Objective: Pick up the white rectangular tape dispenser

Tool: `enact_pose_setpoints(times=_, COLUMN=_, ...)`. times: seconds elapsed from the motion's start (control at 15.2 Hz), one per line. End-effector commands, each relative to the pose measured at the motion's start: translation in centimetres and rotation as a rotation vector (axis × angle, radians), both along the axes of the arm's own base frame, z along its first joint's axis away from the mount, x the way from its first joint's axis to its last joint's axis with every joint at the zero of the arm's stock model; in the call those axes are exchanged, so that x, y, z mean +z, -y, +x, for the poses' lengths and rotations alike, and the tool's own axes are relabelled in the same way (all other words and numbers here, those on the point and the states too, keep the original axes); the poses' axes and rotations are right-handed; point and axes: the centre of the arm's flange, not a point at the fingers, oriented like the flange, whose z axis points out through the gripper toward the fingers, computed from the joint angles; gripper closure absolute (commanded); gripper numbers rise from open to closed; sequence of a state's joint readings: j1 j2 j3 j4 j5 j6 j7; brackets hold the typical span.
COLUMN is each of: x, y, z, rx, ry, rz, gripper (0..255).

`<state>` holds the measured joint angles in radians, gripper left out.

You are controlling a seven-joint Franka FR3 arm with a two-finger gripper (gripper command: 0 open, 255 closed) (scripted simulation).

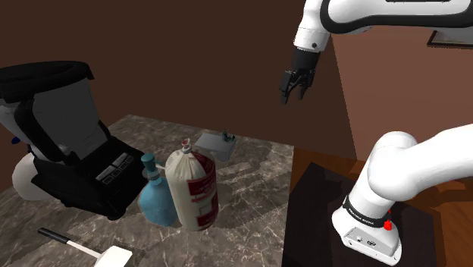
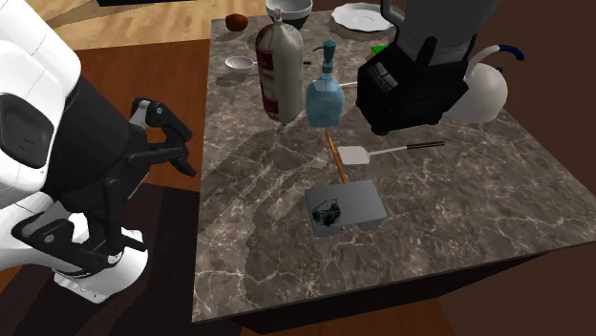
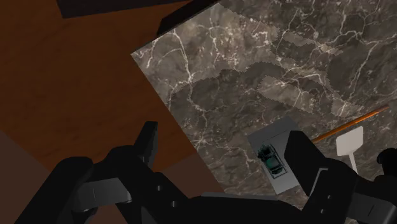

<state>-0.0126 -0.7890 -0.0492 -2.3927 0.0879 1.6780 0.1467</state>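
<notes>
The dispenser (image 2: 344, 205), drawn as a flat grey slab with a dark fitting at one end, lies on the counter (image 2: 267, 258), near the counter's end edge, well in from the stand's side, and apart from everything else there. The spatula (image 2: 355, 155) and a thin orange stick (image 2: 336, 160) lie further in on the counter, the stick's tip just short of the slab.

The gripper (image 1: 296, 89) hangs high, off the counter past the edge on the stand's side, its fingers (image 3: 145, 145) spread wide and holding nothing.

To do this step well, the hand should first travel in over the counter until the slab sits squarely between the fingers. It should then likely turn so they span the slab's shorter side, clear of the dark fitting. Because the slab looks low, the descent probably has to run nearly to the counter before the fingers close. It should also stay on the side away from the stick.
</notes>
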Motion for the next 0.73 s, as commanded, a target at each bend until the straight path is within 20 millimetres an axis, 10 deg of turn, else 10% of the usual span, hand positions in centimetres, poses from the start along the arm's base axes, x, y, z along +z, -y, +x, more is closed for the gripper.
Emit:
enact_pose_setpoints(times=0.0, x=0.0, y=0.0, z=0.0, rx=0.000, ry=0.000, rz=0.000, gripper=0)
enact_pose_setpoints(times=0.66, x=-5.1, y=-7.0, z=11.1, rx=0.059, ry=-0.024, rz=-0.081, gripper=0)
